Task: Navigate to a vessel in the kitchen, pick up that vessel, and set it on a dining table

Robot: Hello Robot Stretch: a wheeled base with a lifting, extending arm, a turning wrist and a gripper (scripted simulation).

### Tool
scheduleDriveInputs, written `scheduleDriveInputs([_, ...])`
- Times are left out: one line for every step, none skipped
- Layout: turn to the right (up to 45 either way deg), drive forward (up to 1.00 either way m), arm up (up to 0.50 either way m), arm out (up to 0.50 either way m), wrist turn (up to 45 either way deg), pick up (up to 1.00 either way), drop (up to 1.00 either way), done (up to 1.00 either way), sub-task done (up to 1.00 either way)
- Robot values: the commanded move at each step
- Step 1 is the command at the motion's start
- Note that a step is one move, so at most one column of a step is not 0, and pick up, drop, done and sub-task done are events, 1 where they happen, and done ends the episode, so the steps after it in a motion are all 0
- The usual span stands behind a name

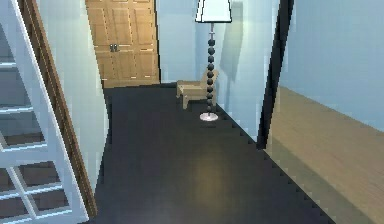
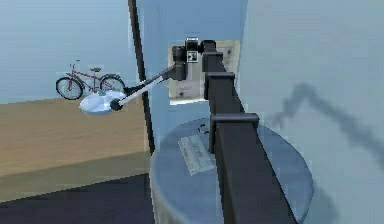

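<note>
In the arm side view my dark arm rises from the bottom edge to the two white marker squares. From there the gripper reaches left. A pale, shallow bowl-like vessel hangs at the fingers' end, above the light wooden floor and clear of it, so the gripper holds it.
Ahead a dark floor runs to a wooden double door. A floor lamp and a small wooden stool stand near the right wall. A white glazed door is at the left. A bicycle stands beyond a dark doorframe.
</note>
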Motion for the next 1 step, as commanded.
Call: scheduleDriveInputs([0.0, 0.0, 0.0, 0.0, 45.0, 0.0, 0.0, 0.0, 0.0])
